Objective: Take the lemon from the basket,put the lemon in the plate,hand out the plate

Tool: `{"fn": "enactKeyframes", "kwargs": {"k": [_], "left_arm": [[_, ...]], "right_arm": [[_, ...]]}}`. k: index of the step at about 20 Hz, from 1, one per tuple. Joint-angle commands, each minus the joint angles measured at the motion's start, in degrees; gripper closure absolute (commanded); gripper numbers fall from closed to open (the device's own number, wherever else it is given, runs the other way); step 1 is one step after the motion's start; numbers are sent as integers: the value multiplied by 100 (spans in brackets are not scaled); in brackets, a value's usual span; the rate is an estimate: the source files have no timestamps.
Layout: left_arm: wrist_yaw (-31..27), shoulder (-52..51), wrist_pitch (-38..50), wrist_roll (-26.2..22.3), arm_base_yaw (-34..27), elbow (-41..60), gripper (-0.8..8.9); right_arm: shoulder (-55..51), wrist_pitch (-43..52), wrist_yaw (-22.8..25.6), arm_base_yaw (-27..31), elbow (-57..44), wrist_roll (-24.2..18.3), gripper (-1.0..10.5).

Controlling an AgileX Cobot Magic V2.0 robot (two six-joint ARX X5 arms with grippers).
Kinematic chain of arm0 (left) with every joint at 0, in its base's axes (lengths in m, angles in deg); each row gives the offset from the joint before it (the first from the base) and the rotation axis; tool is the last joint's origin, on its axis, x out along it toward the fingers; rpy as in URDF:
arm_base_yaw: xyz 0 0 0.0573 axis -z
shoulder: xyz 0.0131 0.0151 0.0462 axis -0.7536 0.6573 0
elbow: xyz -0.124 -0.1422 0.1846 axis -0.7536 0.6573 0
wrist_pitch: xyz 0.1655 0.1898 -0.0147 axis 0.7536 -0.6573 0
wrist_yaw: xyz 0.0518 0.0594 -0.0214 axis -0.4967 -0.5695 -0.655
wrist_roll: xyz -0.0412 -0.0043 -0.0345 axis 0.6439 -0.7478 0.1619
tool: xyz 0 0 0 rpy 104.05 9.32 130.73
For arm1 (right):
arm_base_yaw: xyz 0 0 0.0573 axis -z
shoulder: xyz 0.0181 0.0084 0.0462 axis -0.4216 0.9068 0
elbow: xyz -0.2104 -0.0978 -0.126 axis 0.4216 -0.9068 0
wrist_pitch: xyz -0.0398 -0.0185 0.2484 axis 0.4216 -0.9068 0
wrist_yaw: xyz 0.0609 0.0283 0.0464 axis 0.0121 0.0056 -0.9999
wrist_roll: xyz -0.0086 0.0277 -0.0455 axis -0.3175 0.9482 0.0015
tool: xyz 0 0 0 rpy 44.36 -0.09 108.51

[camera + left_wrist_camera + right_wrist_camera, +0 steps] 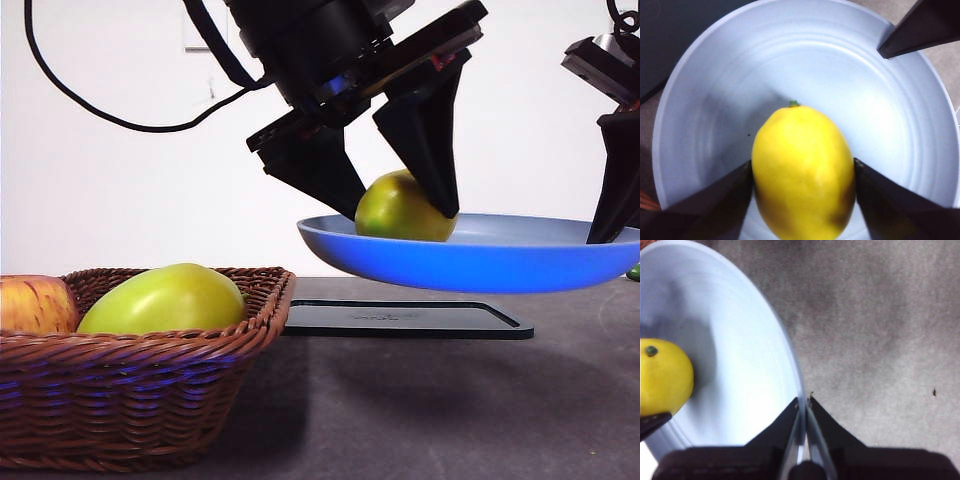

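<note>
The yellow lemon sits between the two jaws of my left gripper, which is shut on it, just over the inside of the light-blue plate. In the left wrist view the lemon fills the gap in my left gripper above the plate. My right gripper is shut on the plate's rim and holds the plate up off the table. The right wrist view shows my right gripper pinching the rim of the plate, with the lemon at the far side. The wicker basket stands low on the left.
In the basket lie a large green mango-like fruit and a red-yellow apple. A flat black tray lies on the dark table under the raised plate. A small green thing shows at the right edge.
</note>
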Motion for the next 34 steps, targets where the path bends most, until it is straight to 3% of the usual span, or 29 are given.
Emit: {"fn": "enactKeyframes", "kwargs": {"k": [1,7,13,26,34], "left_arm": [[-9,85,-68,-63,66,-177,422],[-17,46,-1281,-105,61,-1255,422],[-66,-94,-2811,-684,61,-2472,424],[-15,-841,-3390,-549,72,-2514,424],[-17,-839,-3230,-452,72,-2514,424]], "right_arm": [[50,55,-70,-15,83,-11,944],[149,66,-59,0,94,72,944],[1128,184,-63,68,750,118,944],[4430,636,-76,367,4035,522,944],[5007,874,-70,522,4306,817,943]]}}
